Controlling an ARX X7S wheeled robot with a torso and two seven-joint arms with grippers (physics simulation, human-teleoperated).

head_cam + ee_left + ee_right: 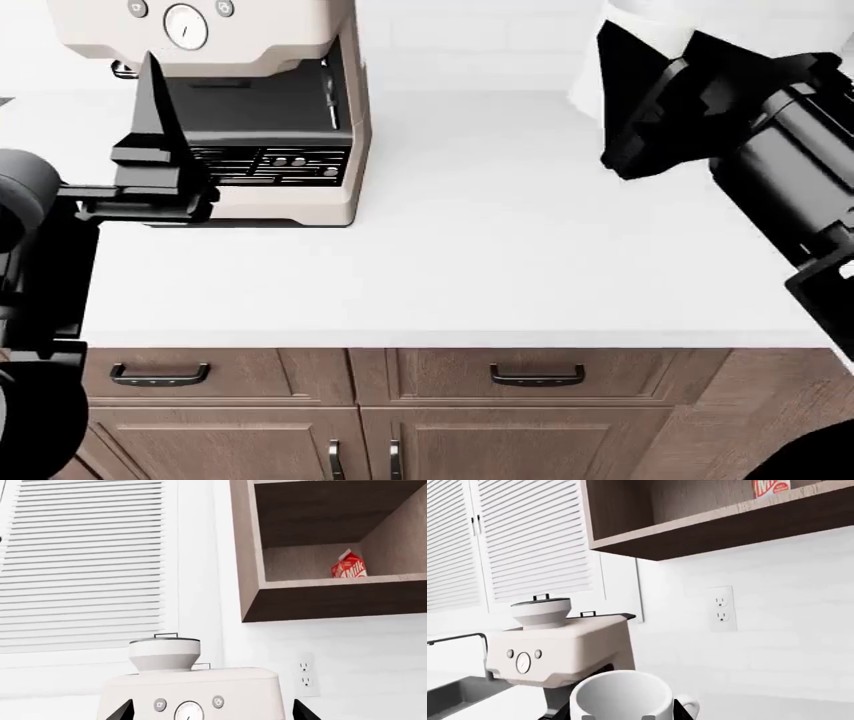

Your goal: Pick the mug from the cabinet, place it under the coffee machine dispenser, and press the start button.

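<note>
The small white mug [620,696] sits upright between my right gripper's [620,715] fingers, its handle [691,704] to one side. In the head view the right gripper [638,95] holds the mug [641,12] high at the back right, well right of the cream coffee machine [227,60]. The machine's dark dispenser recess [260,100] sits above its black slatted grille [267,165]. My left gripper [154,120] is open and empty just in front of the machine; in its wrist view its tips [123,711] flank the machine's front panel [190,687], with two round buttons [217,701] and a gauge.
An open wooden wall cabinet [320,597] holds a red milk carton [348,565]. A bean hopper [163,652] tops the machine. A wall outlet [721,608] is right of it. A white louvred door [87,565] is on the wall. Drawers [534,375] run below the white counter [534,250].
</note>
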